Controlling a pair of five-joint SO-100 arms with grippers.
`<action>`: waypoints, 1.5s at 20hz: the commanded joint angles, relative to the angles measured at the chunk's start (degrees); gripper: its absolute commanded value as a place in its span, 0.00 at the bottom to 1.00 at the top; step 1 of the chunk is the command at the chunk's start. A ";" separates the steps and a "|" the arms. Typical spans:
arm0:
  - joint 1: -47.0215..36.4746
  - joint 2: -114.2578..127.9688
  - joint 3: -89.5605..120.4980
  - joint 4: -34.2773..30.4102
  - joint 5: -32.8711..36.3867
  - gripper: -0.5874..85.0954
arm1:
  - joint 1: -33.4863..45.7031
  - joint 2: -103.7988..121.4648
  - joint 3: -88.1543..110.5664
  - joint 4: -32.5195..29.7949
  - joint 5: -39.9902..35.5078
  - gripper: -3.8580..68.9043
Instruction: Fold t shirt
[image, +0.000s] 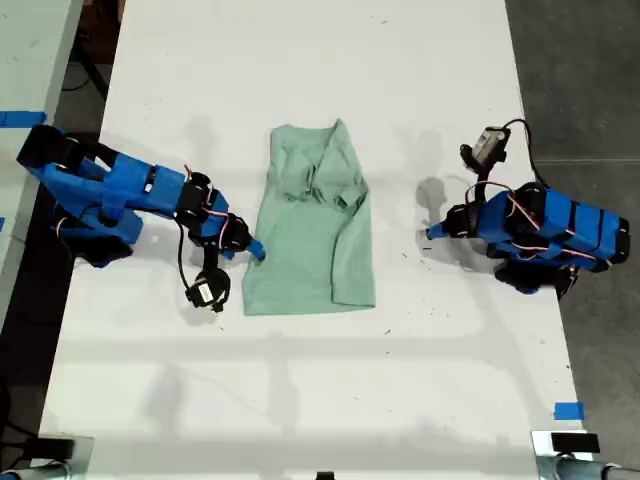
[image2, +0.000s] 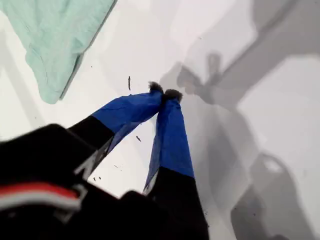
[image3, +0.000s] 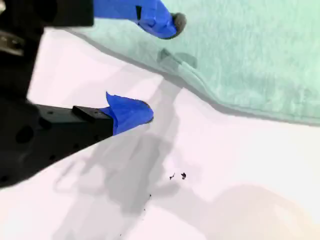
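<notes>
The pale mint-green t shirt (image: 312, 235) lies flat on the white table (image: 320, 400), with one long side and a sleeve folded over onto its middle. My second gripper (image: 255, 249) is at the shirt's edge on the exterior view's left. In the second wrist view this gripper (image3: 155, 67) stands open, one blue fingertip (image3: 167, 22) over the cloth (image3: 250, 55) and the other over bare table. My first gripper (image: 431, 235) is apart from the shirt on the exterior view's right. Its tips (image2: 165, 93) are shut on nothing, with a corner of the shirt (image2: 55, 35) well off.
Blue tape marks (image: 568, 410) sit near the table's front corner on the exterior view's right. Dark floor (image: 585, 60) runs past the table's edge on that side. A second table with blue tape (image: 20, 118) stands at the exterior view's left.
</notes>
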 joint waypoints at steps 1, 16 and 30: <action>0.70 -4.13 -9.32 -0.70 -0.35 0.26 | -0.35 0.62 1.76 -0.35 0.26 0.07; -1.58 -18.63 -17.49 -0.97 2.11 0.19 | -0.44 0.62 1.76 -0.35 0.18 0.07; -2.72 -19.51 -36.04 20.13 -1.14 0.01 | -0.18 0.62 1.76 -0.35 0.09 0.07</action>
